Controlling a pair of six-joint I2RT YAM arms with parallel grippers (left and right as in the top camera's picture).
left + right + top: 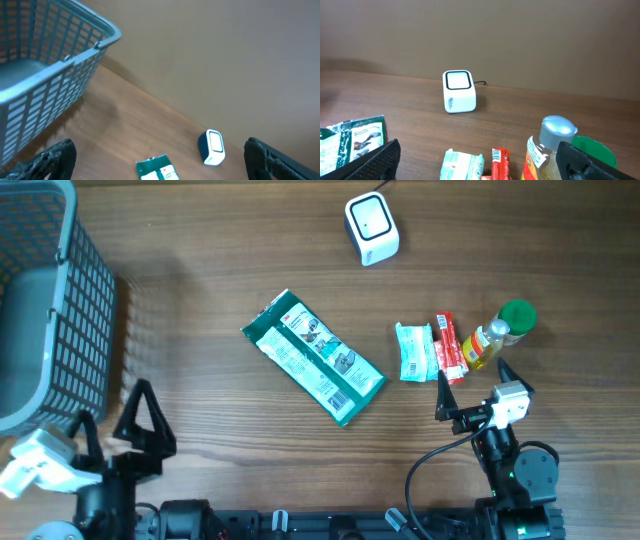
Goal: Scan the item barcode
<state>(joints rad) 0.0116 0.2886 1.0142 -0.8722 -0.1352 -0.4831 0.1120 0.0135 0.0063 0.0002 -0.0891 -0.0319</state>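
Note:
A white barcode scanner (pixel 371 228) (pixel 212 147) (pixel 458 91) stands at the back of the wooden table. A green packet (pixel 313 356) (pixel 157 168) (pixel 351 137) lies mid-table. To its right lie a pale green pack (pixel 415 351) (pixel 463 164), a red box (pixel 449 347) (pixel 500 163) and a yellow bottle (pixel 487 342) (pixel 546 149) beside a green lid (pixel 518 316) (pixel 597 152). My left gripper (pixel 143 417) (pixel 160 172) is open and empty at the front left. My right gripper (pixel 470 389) (pixel 482 170) is open and empty just in front of the red box and bottle.
A grey-blue mesh basket (pixel 45 300) (pixel 47 85) fills the far left of the table. The scanner's cable (pixel 383 185) runs off the back edge. Bare wood lies between the green packet and the front edge.

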